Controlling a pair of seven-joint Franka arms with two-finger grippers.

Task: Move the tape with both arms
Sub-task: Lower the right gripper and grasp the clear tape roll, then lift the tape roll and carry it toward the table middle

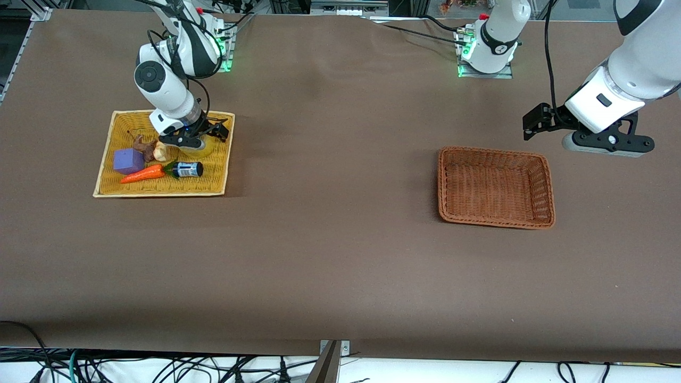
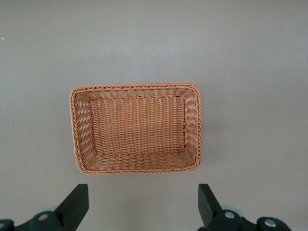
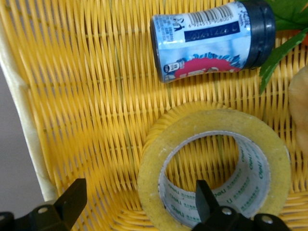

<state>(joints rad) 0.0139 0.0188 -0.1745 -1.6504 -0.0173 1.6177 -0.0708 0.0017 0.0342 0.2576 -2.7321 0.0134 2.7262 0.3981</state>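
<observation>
The tape (image 3: 211,130), a yellowish roll with a grey printed core, lies flat in the yellow woven tray (image 3: 86,96). My right gripper (image 3: 139,204) is open and low over it. One finger (image 3: 204,199) is inside the roll's hole and the other (image 3: 72,202) is outside, so they straddle the roll's wall. In the front view the right gripper (image 1: 189,142) hides most of the tape (image 1: 205,149). My left gripper (image 1: 532,123) waits open and empty in the air at the left arm's end of the table, with its fingers (image 2: 77,202) wide apart.
The tray (image 1: 159,186) also holds a small dark bottle (image 1: 189,169) beside the tape, a carrot (image 1: 142,174), a purple block (image 1: 127,160) and two small brownish pieces. A brown wicker basket (image 1: 548,181) stands empty near the left arm.
</observation>
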